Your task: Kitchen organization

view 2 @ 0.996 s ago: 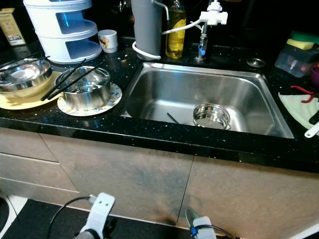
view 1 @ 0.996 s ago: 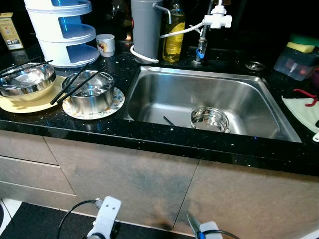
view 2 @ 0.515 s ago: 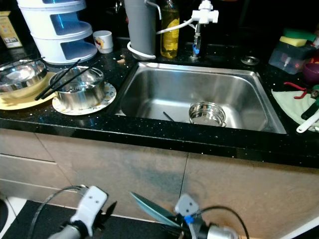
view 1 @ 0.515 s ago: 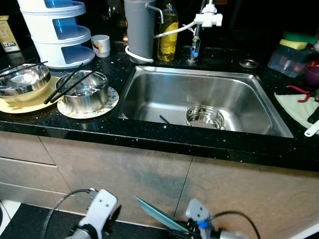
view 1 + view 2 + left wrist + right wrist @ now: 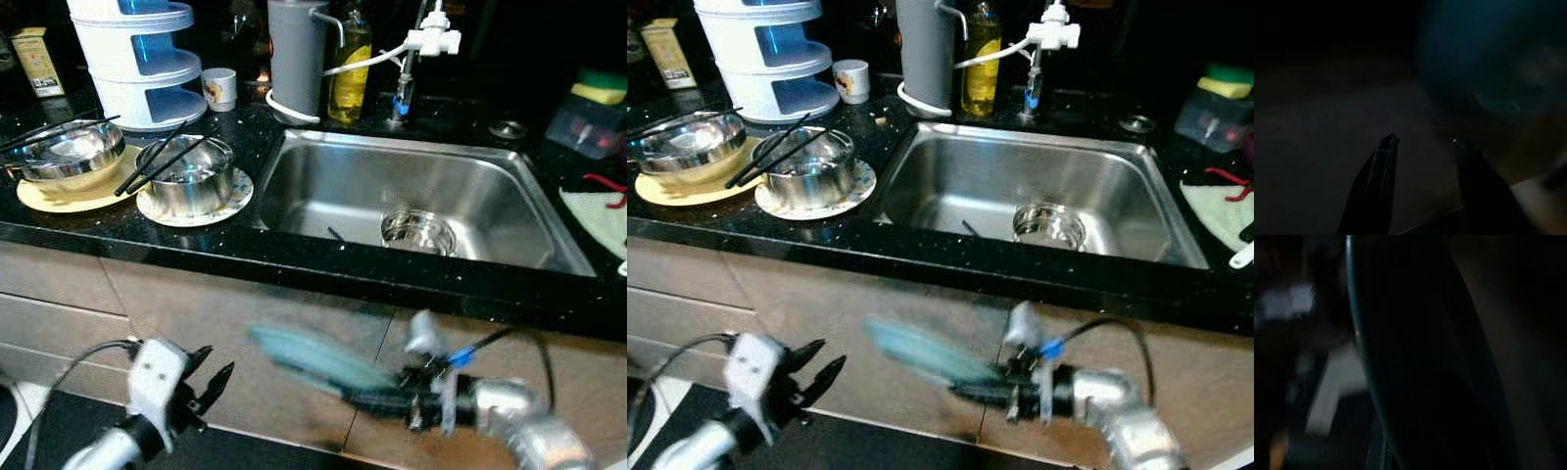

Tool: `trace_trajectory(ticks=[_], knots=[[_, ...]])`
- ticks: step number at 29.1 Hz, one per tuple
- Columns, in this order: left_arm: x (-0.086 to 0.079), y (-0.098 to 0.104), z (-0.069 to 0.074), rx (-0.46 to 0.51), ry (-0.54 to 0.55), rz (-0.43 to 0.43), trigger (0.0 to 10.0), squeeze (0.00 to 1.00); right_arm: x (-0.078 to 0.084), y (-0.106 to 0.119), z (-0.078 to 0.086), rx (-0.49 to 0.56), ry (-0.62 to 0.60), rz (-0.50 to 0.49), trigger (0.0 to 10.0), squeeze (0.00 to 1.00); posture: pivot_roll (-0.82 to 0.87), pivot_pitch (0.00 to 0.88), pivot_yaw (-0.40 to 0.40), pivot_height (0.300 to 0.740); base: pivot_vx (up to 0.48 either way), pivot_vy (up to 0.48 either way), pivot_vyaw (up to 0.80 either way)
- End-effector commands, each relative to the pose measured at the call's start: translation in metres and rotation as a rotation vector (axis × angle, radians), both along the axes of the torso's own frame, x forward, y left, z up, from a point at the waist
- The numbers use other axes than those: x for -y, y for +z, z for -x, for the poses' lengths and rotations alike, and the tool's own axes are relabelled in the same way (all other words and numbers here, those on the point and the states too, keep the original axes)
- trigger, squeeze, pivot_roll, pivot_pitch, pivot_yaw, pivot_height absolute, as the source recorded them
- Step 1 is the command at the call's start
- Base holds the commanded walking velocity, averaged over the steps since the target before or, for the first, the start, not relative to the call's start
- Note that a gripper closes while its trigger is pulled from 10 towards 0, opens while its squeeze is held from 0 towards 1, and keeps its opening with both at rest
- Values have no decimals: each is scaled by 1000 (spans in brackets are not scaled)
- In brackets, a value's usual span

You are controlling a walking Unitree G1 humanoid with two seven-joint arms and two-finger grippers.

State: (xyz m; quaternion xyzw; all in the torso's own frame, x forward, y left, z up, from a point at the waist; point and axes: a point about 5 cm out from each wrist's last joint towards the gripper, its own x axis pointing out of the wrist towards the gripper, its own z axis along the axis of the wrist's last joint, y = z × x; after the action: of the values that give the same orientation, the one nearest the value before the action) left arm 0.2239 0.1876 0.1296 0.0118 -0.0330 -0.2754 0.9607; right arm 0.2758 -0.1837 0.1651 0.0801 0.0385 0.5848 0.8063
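Right gripper (image 5: 377, 399) is clamping a blurred teal flat plate (image 5: 313, 358) below the black counter edge (image 5: 294, 266); left gripper (image 5: 211, 387) is hanging spread, empty. Risk: the plate striking the edge while rising

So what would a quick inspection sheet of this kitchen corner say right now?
Surface: black speckled counter, steel sink.
Job's things: blurred teal plate held by right gripper; steel bowl in the sink; two bowls with chopsticks on plates.
Clutter: white tiered container, cup, oil bottle, grey jug.
Grippers: left gripper open, low before the cabinet.
Cables: black cable at the left arm.
Surroundings: wood-look cabinet fronts.
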Motion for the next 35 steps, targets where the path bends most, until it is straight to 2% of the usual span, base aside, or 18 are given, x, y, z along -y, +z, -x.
trace_trajectory(ticks=[1, 3, 5, 8, 12, 15, 18, 20, 21, 22, 24, 26, 27, 29, 30, 31, 33, 35], knots=[[4, 11, 3, -24, -61, 79, 10000, 0, 5, 22, -2, 23, -9, -134, 10000, 0, -42, 120, -28, 740, 0, 0, 0], [6, 20, 2, -14, -87, 113, 10000, 0, 9, 31, -5, 34, -34, -203, 10000, 0, -42, 120, -28, 740, 0, 0, 0], [11, 38, 0, 10, -138, 185, 10000, 0, 15, 49, -11, 65, -75, -342, 10000, 0, -41, 121, -28, 740, 0, 0, 0], [13, 43, -1, 17, -152, 203, 10000, 0, 16, 53, -12, 75, -84, -375, 10000, 0, -41, 121, -28, 740, 0, 0, 0], [16, 68, -6, 65, -186, 281, 10000, 0, 23, 82, -13, 112, -94, -607, 10000, 0, -38, 120, -26, 740, 0, 0, 0], [16, 80, -9, 83, -190, 291, 10000, 0, 32, 99, -14, 137, -113, -721, 10000, 0, -38, 120, -26, 740, 0, 0, 0], [18, 92, -18, 123, -184, 264, 10000, 0, 42, 117, -25, 216, -232, -766, 10000, 0, -35, 120, -23, 740, 0, 0, 0], [22, 99, -25, 140, -177, 236, 10000, 0, 42, 126, -35, 254, -339, -705, 10000, 0, -37, 121, -22, 740, 0, 0, 0], [22, 99, -25, 140, -177, 236, 10000, 0, 42, 126, -35, 254, -339, -705, 10000, 0, -37, 121, -22, 740, 0, 0, 0], [26, 103, -36, 151, -152, 155, 10000, 0, 36, 128, -49, 297, -483, -547, 10000, 0, -39, 119, -21, 740, 0, 0, 0], [29, 105, -44, 158, -129, 96, 10000, 0, 31, 126, -59, 316, -573, -421, 10000, 0, -40, 119, -20, 740, 0, 0, 0], [33, 105, -63, 151, -50, -24, 10000, 0, 28, 116, -77, 331, -723, -205, 10000, 0, -42, 118, -17, 740, 0, 0, 0], [33, 105, -63, 151, -50, -24, 10000, 0, 28, 116, -77, 331, -723, -205, 10000, 0, -42, 118, -17, 740, 0, 0, 0], [38, 112, -80, 168, 13, -98, 10000, 0, 27, 109, -90, 349, -830, -62, 10000, 0, -41, 118, -15, 740, 0, 0, 0], [38, 112, -80, 168, 13, -98, 10000, 0, 27, 109, -90, 349, -830, -62, 10000, 0, -41, 118, -15, 740, 0, 0, 0], [47, 122, -95, 196, 49, -120, 10000, 0, 24, 107, -100, 373, -898, 14, 10000, 0, -37, 120, -13, 740, 0, 0, 0], [49, 125, -98, 203, 57, -128, 10000, 0, 23, 107, -102, 379, -914, 32, 10000, 0, -37, 120, -13, 740, 0, 0, 0], [59, 131, -106, 222, 41, -143, 10000, 0, 18, 107, -110, 405, -920, 112, 10000, 0, -35, 120, -11, 740, 0, 0, 0]])
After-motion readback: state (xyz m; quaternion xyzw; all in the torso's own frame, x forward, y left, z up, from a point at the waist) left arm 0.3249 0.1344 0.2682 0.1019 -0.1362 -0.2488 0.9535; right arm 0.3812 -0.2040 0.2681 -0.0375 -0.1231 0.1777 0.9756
